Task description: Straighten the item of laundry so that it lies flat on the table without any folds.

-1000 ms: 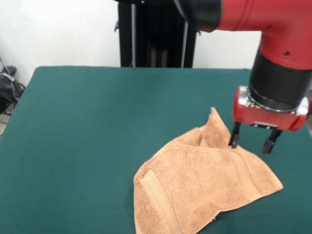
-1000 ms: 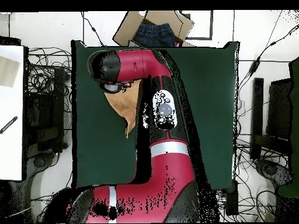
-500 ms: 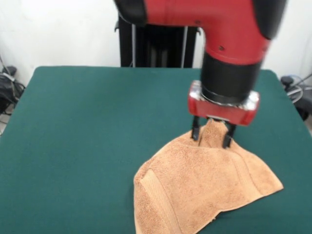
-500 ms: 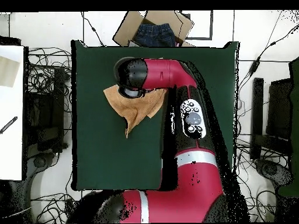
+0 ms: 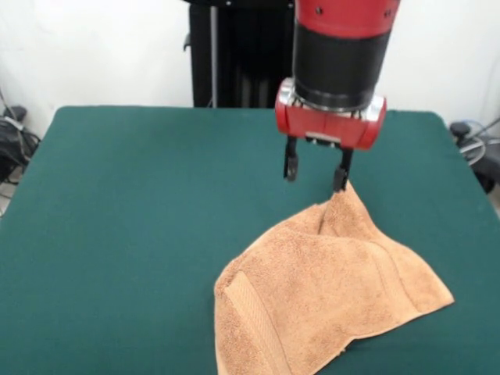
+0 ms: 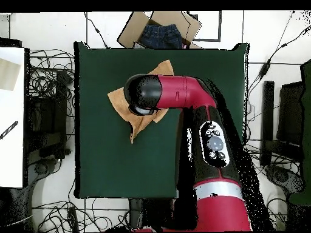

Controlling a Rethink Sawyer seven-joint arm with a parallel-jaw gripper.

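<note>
above the towel's raised peak, the gripper (image 5: 315, 173) hangs with jaws spread and empty, one tip just beside the fabric's point. the towel (image 5: 328, 297) lies rumpled and folded over itself near a long edge of the table (image 5: 141, 203), likely awaiting a pinch.

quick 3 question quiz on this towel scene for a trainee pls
1. True or false: the towel lies flat on the table with no folds.
2. Is the gripper open or shut?
3. Multiple choice: where does the towel's raised peak stand? A) right by one gripper fingertip B) at the table's middle C) off the table's edge

Key: 1 false, it is folded over with a raised peak. 2 open, holding nothing. 3 A.
</note>
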